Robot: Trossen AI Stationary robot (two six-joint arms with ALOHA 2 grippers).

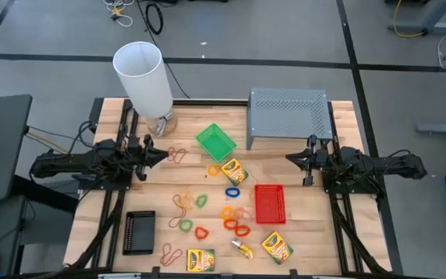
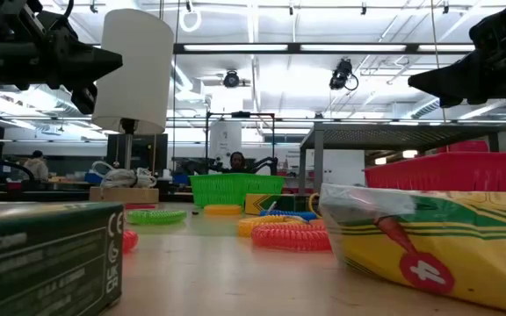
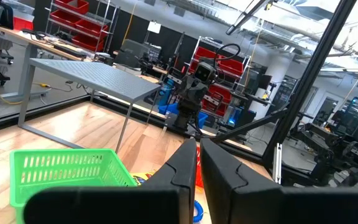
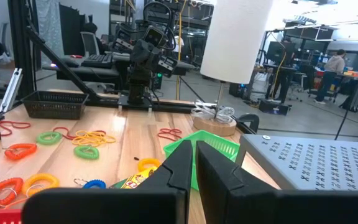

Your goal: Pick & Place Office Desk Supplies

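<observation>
Right now, arms: both are hanging above the table, facing each other across the supplies, neither touching anything.
Left gripper (image 1: 163,155): it is hovering at the left side, near the white cylinder (image 1: 144,76); its fingers (image 3: 182,168) are pressed together with only a slit between them, holding nothing.
Right gripper (image 1: 289,158): it is hovering at the right side, just in front of the grey riser (image 1: 289,113); its fingers (image 4: 180,163) are likewise pressed together and gripping nothing.
Green tray (image 1: 215,141): it is sitting tilted near the table's middle, toward the back.
Red tray (image 1: 269,204): it is lying right of centre, toward the front.
Black tray (image 1: 139,232): it is resting at the front left.
Crayon boxes: one (image 1: 234,171) is lying between the green and red trays, another (image 1: 200,260) at the front edge, a third (image 1: 277,247) in front of the red tray.
Loop bands (image 1: 236,219): orange, red, green and blue ones are lying scattered across the middle.
Rubber bands (image 1: 183,202): thin tan ones are lying loose left of centre.
</observation>
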